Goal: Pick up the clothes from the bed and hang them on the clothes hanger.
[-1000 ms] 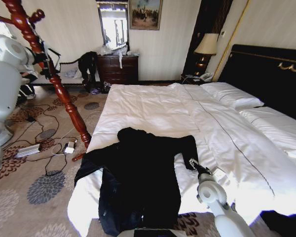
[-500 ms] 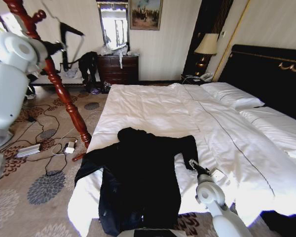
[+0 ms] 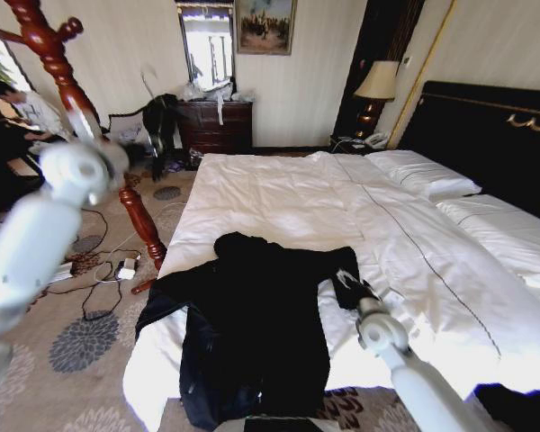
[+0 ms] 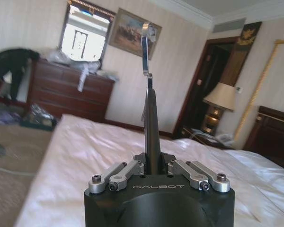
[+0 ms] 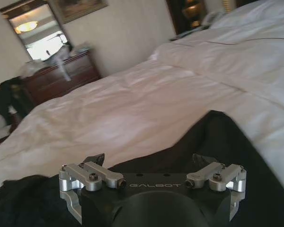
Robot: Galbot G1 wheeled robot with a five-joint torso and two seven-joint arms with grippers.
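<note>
The left arm has swung down from beside the coat stand (image 3: 63,76) and now reaches out over the floor toward the bed (image 3: 279,193). The left gripper (image 4: 154,166) is clamped on the hanger (image 4: 151,137), which stands edge-on between its fingers with the metal hook (image 4: 146,49) uppermost. In the head view this gripper (image 3: 144,148) is a blur near the bed's far left corner. Judgement: the hanger is being brought toward the coat, not the coat to the stand.

The right gripper (image 3: 349,286) has edged forward and now sits over the coat's sleeve at the bed's near side. In the right wrist view its fingers (image 5: 95,159) are spread apart, empty, just above the black cloth (image 5: 217,137). No grasp is made yet.

The coat (image 3: 252,324) lies flat on the white duvet, collar toward the far wall, hem hanging over the near side of the bed.

Surroundings:
- A dresser (image 3: 214,124) stands against the far wall.
- A lamp (image 3: 375,83) sits beside the headboard.
- Cables (image 3: 90,270) and a power strip lie on the carpet near the stand's base, a likely snag for the wheeled base.
- A person (image 3: 18,112) sits at the left edge, clear of the work.
</note>
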